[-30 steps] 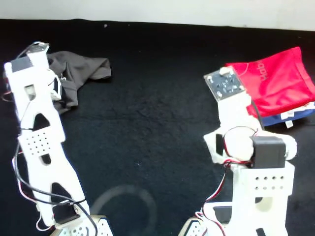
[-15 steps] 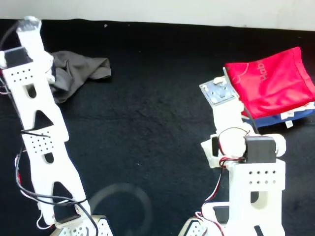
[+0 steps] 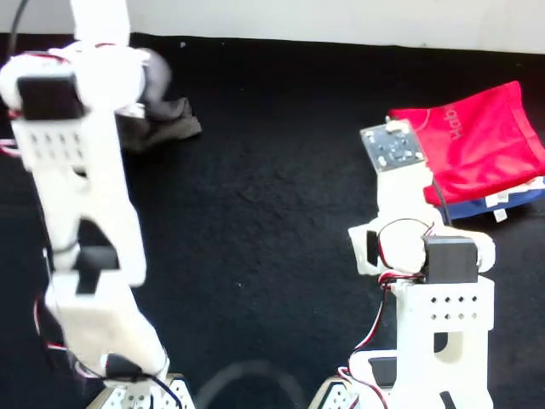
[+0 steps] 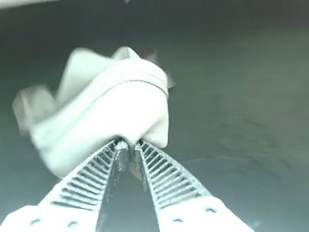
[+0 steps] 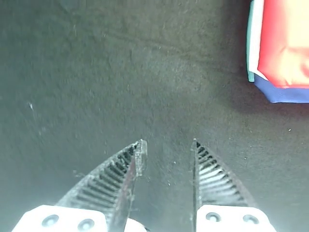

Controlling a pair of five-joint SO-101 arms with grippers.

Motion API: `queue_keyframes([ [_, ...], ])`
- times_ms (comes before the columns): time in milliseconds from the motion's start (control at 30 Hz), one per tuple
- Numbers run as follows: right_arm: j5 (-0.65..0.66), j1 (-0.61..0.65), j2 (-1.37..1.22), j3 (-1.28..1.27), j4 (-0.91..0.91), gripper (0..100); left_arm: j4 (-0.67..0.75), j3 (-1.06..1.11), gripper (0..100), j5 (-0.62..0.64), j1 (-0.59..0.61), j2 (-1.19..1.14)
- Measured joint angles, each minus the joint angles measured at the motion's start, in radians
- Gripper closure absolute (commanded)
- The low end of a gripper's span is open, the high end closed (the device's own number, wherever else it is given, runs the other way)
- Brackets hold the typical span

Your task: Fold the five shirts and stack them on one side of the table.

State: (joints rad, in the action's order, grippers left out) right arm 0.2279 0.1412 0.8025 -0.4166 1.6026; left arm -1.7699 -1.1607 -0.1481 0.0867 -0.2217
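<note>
Left gripper (image 4: 129, 146) clenches the grey shirt (image 4: 104, 113) at ten o'clock; right gripper (image 5: 167, 149) hangs released. Spreading it flat likely follows.

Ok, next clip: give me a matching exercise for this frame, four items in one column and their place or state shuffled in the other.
Items
1. crumpled grey cloth shirt
2. folded red cloth shirt
3. folded blue cloth shirt
4. right gripper

Place or state
A. open, above bare black table
B. top of the stack at the table's right side
C. pinched in the shut left gripper
D. under the red shirt, only its edge showing

Pairs: 1-C, 2-B, 3-D, 4-A
</note>
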Motion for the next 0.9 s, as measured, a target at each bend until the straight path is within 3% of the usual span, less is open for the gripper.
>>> queue_keyframes([
  [267, -0.071, 0.000, 0.000, 0.000, -0.012, 85.1, 0.000, 0.175, 99, 0.000, -0.293, 0.308],
  [467, -0.071, 0.000, 0.000, 0.000, -0.012, 85.1, 0.006, 0.290, 99, 0.000, -0.328, 0.316],
  [600, -0.071, 0.000, 0.000, 0.000, -0.018, 85.1, 0.025, 0.368, 99, 0.000, -0.267, 0.316],
  [733, -0.071, 0.000, 0.000, -0.002, -0.072, 85.1, 0.084, 0.586, 99, 0.000, -0.138, 0.310],
  [900, -0.071, 0.075, -0.014, -0.075, -0.180, 85.1, 0.310, 0.898, 99, 0.002, 0.107, 0.224],
])
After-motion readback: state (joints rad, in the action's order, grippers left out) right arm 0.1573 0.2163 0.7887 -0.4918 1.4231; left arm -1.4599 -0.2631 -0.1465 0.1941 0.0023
